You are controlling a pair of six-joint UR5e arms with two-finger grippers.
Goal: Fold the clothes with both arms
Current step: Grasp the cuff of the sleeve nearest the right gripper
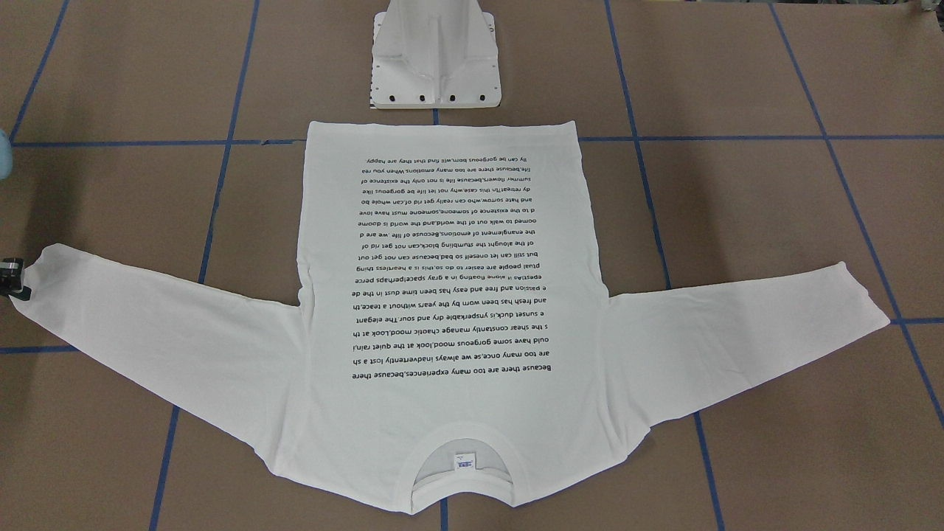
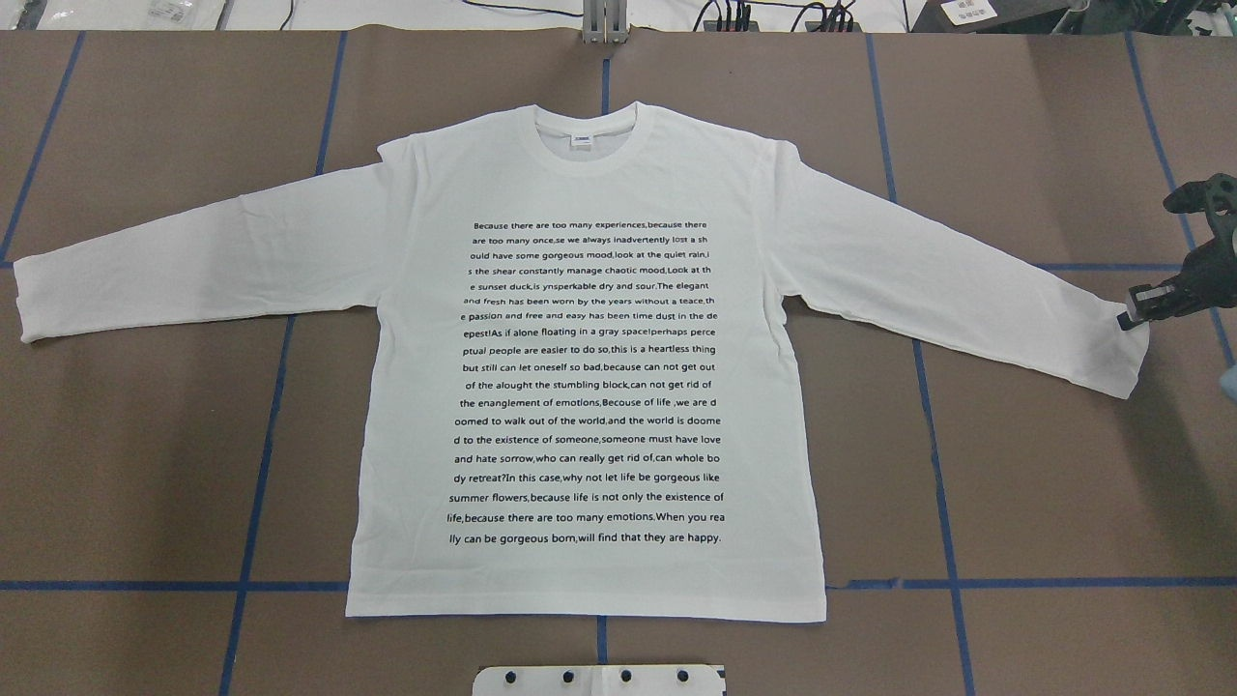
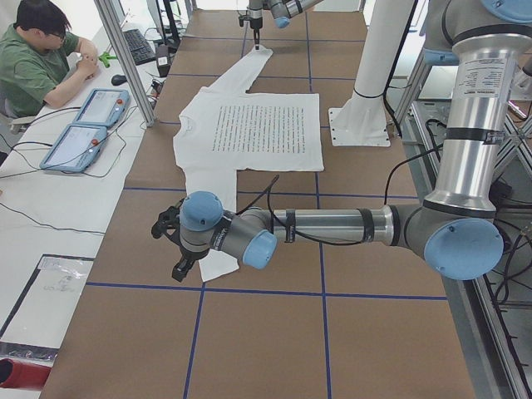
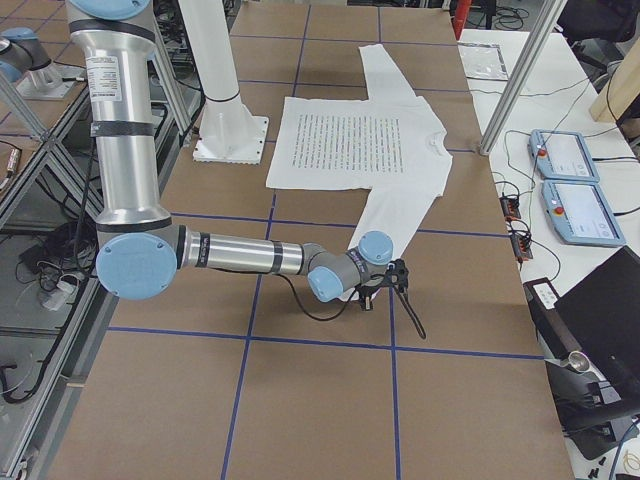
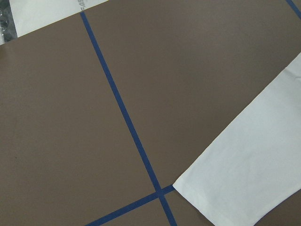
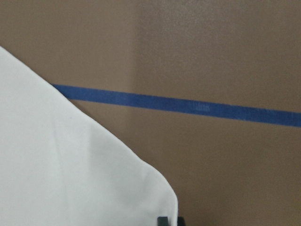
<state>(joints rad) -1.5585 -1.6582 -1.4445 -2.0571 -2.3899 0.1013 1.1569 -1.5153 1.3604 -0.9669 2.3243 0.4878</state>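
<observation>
The white long-sleeved shirt [image 2: 406,387] lies flat and face up on the brown table, text block showing, both sleeves spread out and collar [image 2: 589,121] on the far side. My right gripper [image 2: 1136,311] sits at the right sleeve's cuff [image 2: 1111,358] and looks shut on its edge; the right wrist view shows a black fingertip [image 6: 169,221] against the white cloth [image 6: 61,165]. In the exterior left view, my left gripper [image 3: 174,249] hovers by the left cuff [image 3: 218,264]. It is open. The left wrist view shows that cuff [image 5: 254,174] lying flat, with no fingers in frame.
The white pedestal base [image 1: 435,66] stands just behind the shirt's hem. Blue tape lines [image 2: 271,435] cross the table. A person [image 3: 41,58] sits at a side bench with two pendants [image 3: 83,133]. An aluminium post [image 3: 125,58] stands at the table's far edge.
</observation>
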